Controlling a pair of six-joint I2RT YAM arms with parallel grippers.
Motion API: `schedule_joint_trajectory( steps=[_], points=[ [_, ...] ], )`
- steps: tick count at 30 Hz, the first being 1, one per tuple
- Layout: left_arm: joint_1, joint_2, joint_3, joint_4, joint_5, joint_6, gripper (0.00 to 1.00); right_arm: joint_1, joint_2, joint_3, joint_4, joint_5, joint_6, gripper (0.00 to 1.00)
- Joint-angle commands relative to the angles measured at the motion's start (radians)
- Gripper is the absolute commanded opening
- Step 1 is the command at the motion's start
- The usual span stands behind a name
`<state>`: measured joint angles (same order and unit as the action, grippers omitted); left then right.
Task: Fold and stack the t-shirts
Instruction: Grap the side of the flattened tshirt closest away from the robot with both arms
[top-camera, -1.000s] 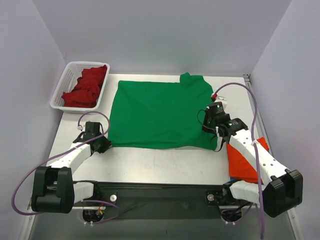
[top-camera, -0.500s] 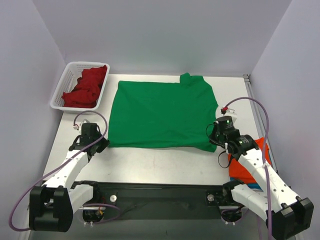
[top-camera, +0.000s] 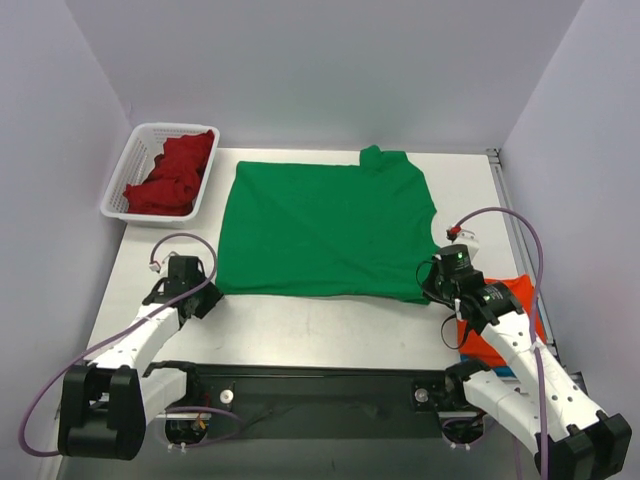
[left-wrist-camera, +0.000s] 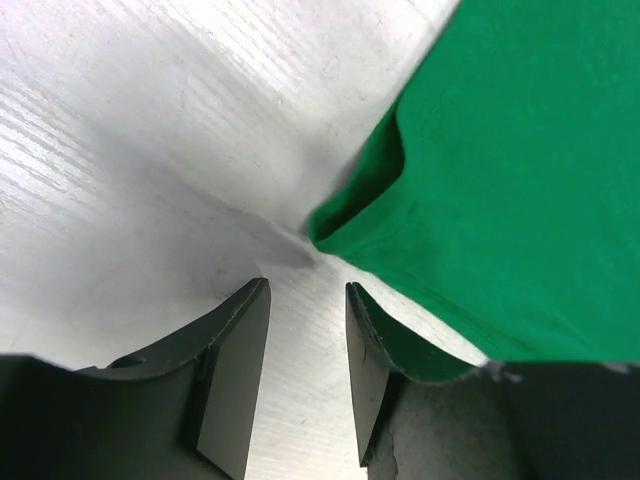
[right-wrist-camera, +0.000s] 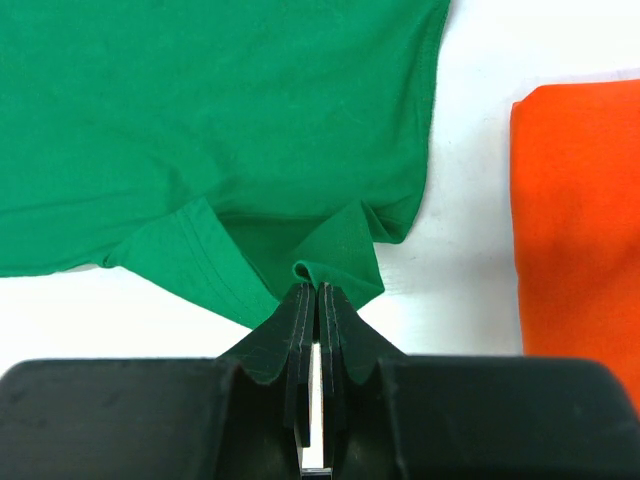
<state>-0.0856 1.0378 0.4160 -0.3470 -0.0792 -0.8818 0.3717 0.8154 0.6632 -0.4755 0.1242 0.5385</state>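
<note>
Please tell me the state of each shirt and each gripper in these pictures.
Bright green cloth t-shirt: spread out on the table.
Dark red cloth t-shirt: crumpled in the white slotted plastic basket.
Orange cloth t-shirt: folded, at the table's right edge.
Left gripper: open, empty.
Right gripper: shut on the green t-shirt's near hem.

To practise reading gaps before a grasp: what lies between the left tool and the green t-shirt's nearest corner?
Only a shadowed strip of bare table, shown in the left wrist view. The left tool stands open, short of the green t-shirt.
</note>
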Motion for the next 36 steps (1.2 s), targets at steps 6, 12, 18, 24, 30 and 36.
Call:
schedule_joint_trajectory(
  steps=[6,12,18,24,30,36],
  points=[
    [-0.008,0.088,0.026,0.134,-0.041,-0.031,0.43,-0.005,-0.002,0.004,-0.02,0.008,0.006,0.0],
    [-0.011,0.051,0.014,0.152,-0.039,-0.034,0.4,-0.005,-0.016,0.001,-0.026,0.008,0.006,0.0],
    [-0.013,0.087,0.024,0.167,-0.042,-0.036,0.39,-0.005,-0.016,-0.005,-0.026,0.0,0.011,0.0],
    [-0.013,0.096,0.037,0.16,-0.039,-0.037,0.1,-0.005,-0.042,-0.013,-0.037,0.006,0.017,0.0],
    [-0.013,-0.044,0.038,0.046,-0.039,-0.036,0.0,-0.005,-0.093,0.006,-0.101,0.023,0.041,0.0],
    [-0.009,-0.197,0.043,-0.078,-0.041,-0.026,0.0,0.013,-0.16,-0.017,-0.156,0.019,0.101,0.0]
  ],
)
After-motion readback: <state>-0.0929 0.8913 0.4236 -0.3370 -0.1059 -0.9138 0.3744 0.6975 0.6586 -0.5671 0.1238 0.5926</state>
